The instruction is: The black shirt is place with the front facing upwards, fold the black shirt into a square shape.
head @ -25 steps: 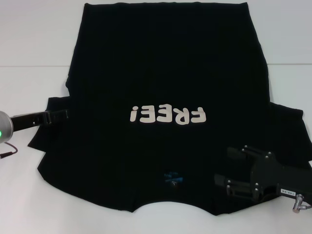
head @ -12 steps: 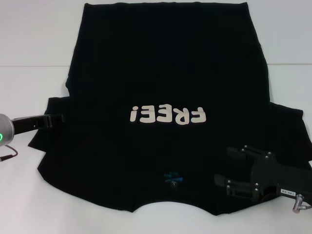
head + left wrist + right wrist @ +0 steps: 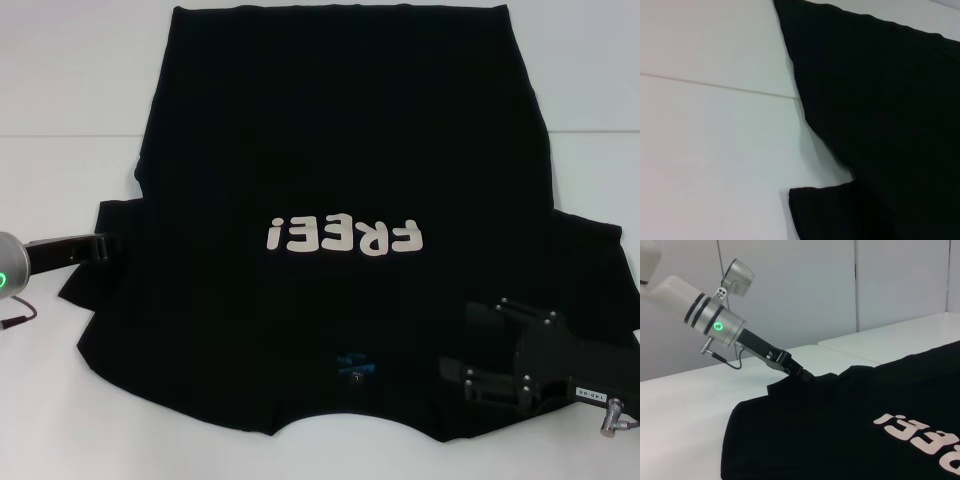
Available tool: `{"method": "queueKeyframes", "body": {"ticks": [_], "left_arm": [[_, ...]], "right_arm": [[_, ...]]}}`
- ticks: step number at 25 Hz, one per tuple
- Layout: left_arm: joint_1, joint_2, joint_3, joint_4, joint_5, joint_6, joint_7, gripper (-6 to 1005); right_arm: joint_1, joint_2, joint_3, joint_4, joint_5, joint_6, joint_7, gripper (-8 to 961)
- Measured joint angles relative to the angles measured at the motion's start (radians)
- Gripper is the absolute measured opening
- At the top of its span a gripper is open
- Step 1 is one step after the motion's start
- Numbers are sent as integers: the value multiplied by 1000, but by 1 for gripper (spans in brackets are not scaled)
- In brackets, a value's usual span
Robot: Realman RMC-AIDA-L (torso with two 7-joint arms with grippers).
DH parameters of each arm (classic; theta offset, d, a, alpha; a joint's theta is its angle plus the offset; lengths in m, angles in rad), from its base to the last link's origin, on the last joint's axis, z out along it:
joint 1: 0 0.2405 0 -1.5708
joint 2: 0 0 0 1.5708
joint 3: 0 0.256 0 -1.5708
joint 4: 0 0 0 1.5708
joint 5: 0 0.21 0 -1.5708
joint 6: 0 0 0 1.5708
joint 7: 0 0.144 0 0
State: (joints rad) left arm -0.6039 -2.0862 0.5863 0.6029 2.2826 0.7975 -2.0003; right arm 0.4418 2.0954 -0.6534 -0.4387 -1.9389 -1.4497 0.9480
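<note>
The black shirt (image 3: pixel 340 170) lies flat across the white worktop (image 3: pixel 70 90), cream "FREE!" lettering (image 3: pixel 345 236) up, blue neck label (image 3: pixel 352 361) near the front edge; left claw (image 3: pixel 100 245) touches its left sleeve, grip unclear; right claw (image 3: pixel 470 350) hovers wide over the right shoulder.

A shirt (image 3: pixel 340 150) lies spread flat on a desk (image 3: pixel 70 90), filling the middle of the head view, its collar nearest the robot and its hem farthest away. The lettering (image 3: pixel 345 237) on its chest sits at the centre, upside down from the robot's side, with a neck label (image 3: pixel 355 363) nearer the robot. The left tool (image 3: pixel 100 246) sits at the edge of the left sleeve. The right tool (image 3: pixel 465 345) rests over the shirt's right shoulder, near the collar.
</note>
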Motion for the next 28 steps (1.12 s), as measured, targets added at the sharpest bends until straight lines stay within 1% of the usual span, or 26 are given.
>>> {"method": "queueKeyframes", "body": {"ticks": [6, 9, 15, 21, 28], "left_arm": [[-3, 0, 3, 0, 0, -2, 0, 192], [-3, 0, 4, 0, 0, -2, 0, 18], [4, 0, 2, 26, 0, -1, -9, 17], [30, 7, -3, 93, 4, 2, -49, 17], [39, 12, -6, 175, 68, 10, -111, 18]], "right_arm": [[0, 0, 0, 0, 0, 0, 0, 856], [0, 0, 0, 0, 0, 0, 0, 856], [2, 0, 3, 0, 0, 0, 0, 857], [3, 0, 6, 0, 0, 0, 0, 857], [7, 0, 6, 0, 0, 1, 0, 857]]}}
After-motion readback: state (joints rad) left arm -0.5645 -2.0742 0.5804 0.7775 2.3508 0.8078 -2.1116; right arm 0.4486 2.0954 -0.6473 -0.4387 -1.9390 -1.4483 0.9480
